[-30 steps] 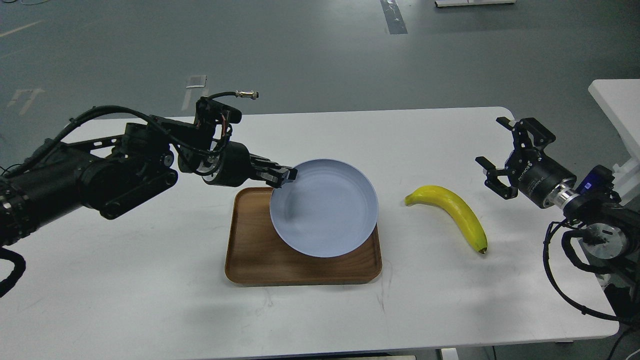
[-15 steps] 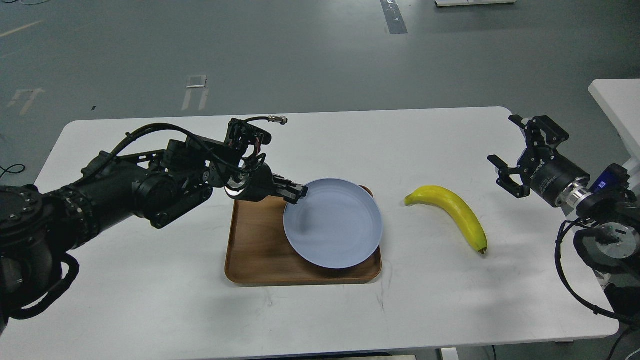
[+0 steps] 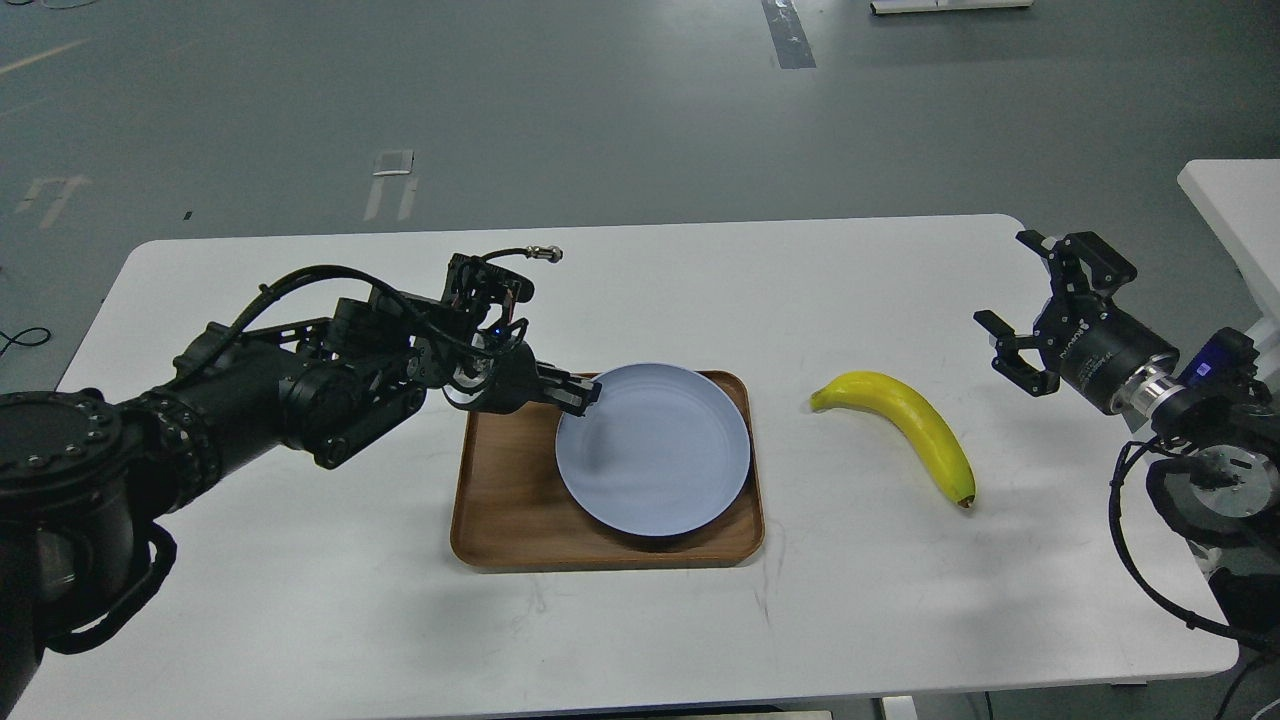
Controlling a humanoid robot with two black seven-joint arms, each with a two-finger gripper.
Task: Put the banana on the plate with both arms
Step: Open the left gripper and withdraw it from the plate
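Note:
The pale blue-grey plate (image 3: 655, 460) lies in the right part of the brown wooden tray (image 3: 500, 500). My left gripper (image 3: 582, 394) is at the plate's upper-left rim, with its fingers shut on the rim. The yellow banana (image 3: 905, 420) lies on the white table to the right of the tray, its dark tip pointing toward the front. My right gripper (image 3: 1020, 300) is open and empty, hovering to the right of the banana and apart from it.
The white table (image 3: 300, 580) carries only the tray, plate and banana. A second white surface (image 3: 1235, 200) stands at the far right, behind my right arm. Grey floor lies beyond the table's far edge.
My left gripper has lowered the plate from a raised, tilted hold down flat onto the tray. My right gripper has drawn back slightly to the right.

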